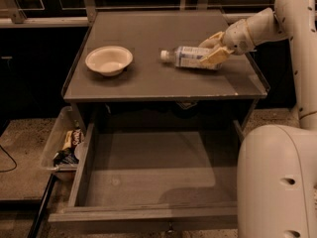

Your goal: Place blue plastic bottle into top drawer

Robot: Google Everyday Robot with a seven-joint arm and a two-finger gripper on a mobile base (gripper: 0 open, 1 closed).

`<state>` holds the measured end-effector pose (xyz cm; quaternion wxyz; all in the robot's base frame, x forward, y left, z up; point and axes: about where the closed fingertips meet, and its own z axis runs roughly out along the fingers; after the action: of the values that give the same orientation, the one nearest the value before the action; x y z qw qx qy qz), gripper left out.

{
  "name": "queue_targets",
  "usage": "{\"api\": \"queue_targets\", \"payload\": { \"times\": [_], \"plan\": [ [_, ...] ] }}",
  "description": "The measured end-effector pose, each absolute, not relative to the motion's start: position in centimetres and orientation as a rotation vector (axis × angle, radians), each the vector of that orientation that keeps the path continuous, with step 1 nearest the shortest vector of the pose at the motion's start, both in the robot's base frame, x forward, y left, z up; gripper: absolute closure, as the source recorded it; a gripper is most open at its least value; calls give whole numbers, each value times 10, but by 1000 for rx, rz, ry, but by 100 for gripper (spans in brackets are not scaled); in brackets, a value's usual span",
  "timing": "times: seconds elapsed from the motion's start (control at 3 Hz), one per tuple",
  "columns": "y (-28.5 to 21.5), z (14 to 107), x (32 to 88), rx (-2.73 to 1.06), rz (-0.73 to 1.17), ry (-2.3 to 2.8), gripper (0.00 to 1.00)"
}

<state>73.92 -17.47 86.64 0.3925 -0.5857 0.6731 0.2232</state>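
Lying sideways on the grey desk [148, 86], blue plastic bottle [184, 57] clasped by the claw [206, 52], white bowl [109, 59] left of it, top drawer [153, 175] open below, label illegible.

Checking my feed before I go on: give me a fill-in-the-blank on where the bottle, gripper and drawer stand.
The blue plastic bottle lies on its ___ on the tabletop. Its white cap points toward the ___. The gripper is at the bottle's end opposite the ___. The top drawer is ___, not shut.
Missing: side; bowl; cap; open.
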Motion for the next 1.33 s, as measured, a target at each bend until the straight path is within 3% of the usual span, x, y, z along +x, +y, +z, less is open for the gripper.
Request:
{"api": "queue_targets", "payload": {
  "times": [1.0,1.33],
  "plan": [
    [-163,898,654,-1595,494,1648,100],
    [-182,933,617,-1530,316,1600,100]
  ]
}}
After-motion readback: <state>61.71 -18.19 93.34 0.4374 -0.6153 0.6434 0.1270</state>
